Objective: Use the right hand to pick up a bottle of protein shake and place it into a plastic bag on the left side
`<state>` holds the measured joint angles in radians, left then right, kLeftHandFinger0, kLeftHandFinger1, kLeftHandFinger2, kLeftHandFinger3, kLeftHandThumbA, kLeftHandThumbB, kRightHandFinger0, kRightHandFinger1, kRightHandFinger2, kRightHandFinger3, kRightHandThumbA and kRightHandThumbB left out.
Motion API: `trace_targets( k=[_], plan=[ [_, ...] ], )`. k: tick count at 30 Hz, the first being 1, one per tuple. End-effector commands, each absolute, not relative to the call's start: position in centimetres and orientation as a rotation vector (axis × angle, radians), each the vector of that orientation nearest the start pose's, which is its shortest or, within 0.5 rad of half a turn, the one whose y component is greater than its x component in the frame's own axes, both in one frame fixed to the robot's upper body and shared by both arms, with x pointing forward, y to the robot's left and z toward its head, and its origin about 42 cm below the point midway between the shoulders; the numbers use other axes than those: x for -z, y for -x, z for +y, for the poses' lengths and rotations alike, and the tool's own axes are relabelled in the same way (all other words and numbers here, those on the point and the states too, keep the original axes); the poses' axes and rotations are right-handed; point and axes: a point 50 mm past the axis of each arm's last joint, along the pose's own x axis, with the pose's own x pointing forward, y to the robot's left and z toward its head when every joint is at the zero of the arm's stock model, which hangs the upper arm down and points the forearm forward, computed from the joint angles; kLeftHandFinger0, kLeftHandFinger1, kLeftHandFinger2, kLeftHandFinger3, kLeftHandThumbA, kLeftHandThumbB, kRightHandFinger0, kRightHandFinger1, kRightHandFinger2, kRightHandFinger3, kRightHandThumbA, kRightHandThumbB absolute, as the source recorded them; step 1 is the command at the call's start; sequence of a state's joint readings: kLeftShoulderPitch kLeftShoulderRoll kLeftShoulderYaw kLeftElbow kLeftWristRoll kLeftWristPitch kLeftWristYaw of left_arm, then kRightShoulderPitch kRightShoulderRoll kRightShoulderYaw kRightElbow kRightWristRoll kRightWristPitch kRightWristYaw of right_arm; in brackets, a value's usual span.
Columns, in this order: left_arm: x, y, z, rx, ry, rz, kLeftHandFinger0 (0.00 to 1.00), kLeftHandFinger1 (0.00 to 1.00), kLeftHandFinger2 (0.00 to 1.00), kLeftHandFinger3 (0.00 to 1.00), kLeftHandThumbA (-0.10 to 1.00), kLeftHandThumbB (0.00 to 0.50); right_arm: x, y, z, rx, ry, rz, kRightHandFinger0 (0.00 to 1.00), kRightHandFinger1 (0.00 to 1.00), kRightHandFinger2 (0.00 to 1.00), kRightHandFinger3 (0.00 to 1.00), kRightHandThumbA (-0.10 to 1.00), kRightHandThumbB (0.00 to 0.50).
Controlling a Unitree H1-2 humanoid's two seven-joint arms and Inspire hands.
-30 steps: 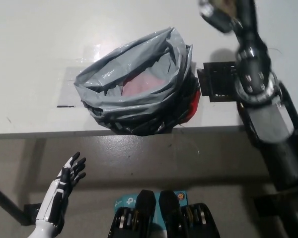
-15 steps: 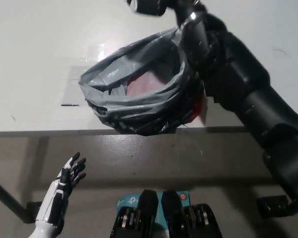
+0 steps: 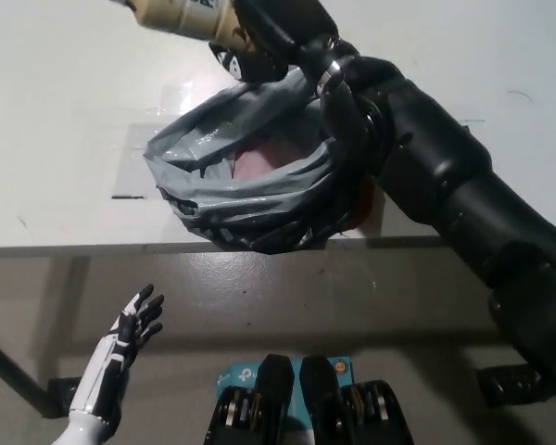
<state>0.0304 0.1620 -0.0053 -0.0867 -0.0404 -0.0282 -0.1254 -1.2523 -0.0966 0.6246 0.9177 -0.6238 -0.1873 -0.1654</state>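
**Shake carried to the far rim of the bag**

My black right robot hand (image 3: 264,37) had swung left from the right side of the white worktop (image 3: 56,111), fingers clamped round the beige protein shake bottle (image 3: 181,14). It hung above the far rim of the crumpled grey plastic bag (image 3: 250,176), so only the drop remained. The mouth gaped near-left, clear. My white left robot hand (image 3: 130,324) rested spread below the near edge.
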Motion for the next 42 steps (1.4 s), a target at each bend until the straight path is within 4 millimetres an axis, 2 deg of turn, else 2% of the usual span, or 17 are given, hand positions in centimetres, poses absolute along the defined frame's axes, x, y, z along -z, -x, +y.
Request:
trace_targets(
  k=[1,6,7,8,9,10,11,12,14,17,27,28,30,32,37,38,42],
  plan=[
    [-12.8,-28.1,25.6,0.161,-0.190,-0.127,1.00,1.00,1.00,1.00,1.00,0.056,-37.9,-54.1,-3.2,-0.438,1.288,-0.763,0.07,0.56,0.85,0.93,-0.10,0.178],
    [-13.3,-28.5,25.6,0.164,-0.199,-0.138,1.00,1.00,1.00,1.00,1.00,0.045,-37.0,-53.8,-2.8,-0.485,1.315,-0.769,0.04,0.49,0.79,0.75,-0.10,0.223],
    [-13.4,-28.6,25.6,0.162,-0.201,-0.140,1.00,1.00,1.00,1.00,1.00,0.061,-37.0,-53.7,-2.6,-0.508,1.325,-0.730,0.07,0.47,0.76,0.74,-0.08,0.232],
    [-13.4,-28.6,25.7,0.163,-0.201,-0.140,1.00,1.00,1.00,1.00,1.00,0.065,-37.0,-53.7,-2.5,-0.526,1.331,-0.700,0.13,0.47,0.74,0.76,0.02,0.236],
    [-13.5,-28.6,25.7,0.162,-0.200,-0.142,1.00,1.00,1.00,1.00,1.00,0.055,-37.2,-53.7,-2.4,-0.558,1.333,-0.641,0.36,0.72,0.99,1.00,0.18,0.273],
    [-13.6,-28.7,25.8,0.161,-0.198,-0.144,1.00,1.00,1.00,1.00,1.00,0.054,-37.5,-53.7,-2.3,-0.620,1.325,-0.538,0.73,1.00,1.00,1.00,0.35,0.338],
    [-13.7,-28.8,25.8,0.159,-0.198,-0.145,1.00,1.00,1.00,1.00,1.00,0.053,-37.8,-53.8,-2.3,-0.670,1.313,-0.461,1.00,1.00,1.00,1.00,0.44,0.361],
    [-13.7,-28.8,25.8,0.158,-0.198,-0.145,1.00,1.00,1.00,1.00,1.00,0.052,-37.9,-53.8,-2.3,-0.686,1.309,-0.437,1.00,1.00,1.00,1.00,0.47,0.378],
    [-13.8,-28.9,25.9,0.158,-0.198,-0.150,1.00,1.00,1.00,1.00,1.00,0.046,-38.4,-53.7,-2.5,-0.716,1.330,-0.399,1.00,1.00,1.00,1.00,0.66,0.497],
    [-14.0,-29.1,25.9,0.157,-0.198,-0.153,1.00,1.00,1.00,1.00,1.00,0.072,-38.9,-53.6,-2.7,-0.720,1.316,-0.399,1.00,1.00,1.00,1.00,0.72,0.500],
    [-13.9,-29.3,26.1,0.161,-0.211,-0.157,1.00,1.00,1.00,1.00,1.00,0.065,-41.5,-52.7,-3.0,-0.716,1.233,-0.440,1.00,1.00,1.00,1.00,0.75,0.499],
    [-13.9,-29.3,26.1,0.161,-0.210,-0.157,1.00,1.00,1.00,1.00,1.00,0.063,-42.0,-52.6,-3.0,-0.716,1.221,-0.440,1.00,1.00,1.00,1.00,0.81,0.499],
    [-13.9,-29.1,26.1,0.158,-0.208,-0.154,1.00,1.00,1.00,1.00,1.00,0.062,-43.6,-52.2,-3.4,-0.704,1.165,-0.469,1.00,1.00,1.00,1.00,0.76,0.500],
    [-13.8,-29.2,26.1,0.154,-0.196,-0.151,1.00,1.00,1.00,1.00,1.00,0.039,-45.4,-51.7,-3.7,-0.684,1.142,-0.512,1.00,1.00,1.00,1.00,0.83,0.500],
    [-14.0,-29.5,26.0,0.145,-0.172,-0.155,1.00,1.00,1.00,1.00,1.00,0.000,-52.3,-49.3,-6.3,-0.590,0.995,-0.733,1.00,1.00,1.00,1.00,0.99,0.472],
    [-14.1,-29.7,25.9,0.143,-0.168,-0.156,1.00,1.00,1.00,1.00,1.00,0.000,-55.2,-47.7,-7.8,-0.544,0.926,-0.823,1.00,1.00,1.00,1.00,1.00,0.430],
    [-14.6,-30.6,25.7,0.130,-0.154,-0.170,1.00,1.00,1.00,1.00,1.00,0.002,-60.2,-42.4,-13.0,-0.453,0.769,-1.032,1.00,1.00,1.00,1.00,0.97,0.453]
  ],
)
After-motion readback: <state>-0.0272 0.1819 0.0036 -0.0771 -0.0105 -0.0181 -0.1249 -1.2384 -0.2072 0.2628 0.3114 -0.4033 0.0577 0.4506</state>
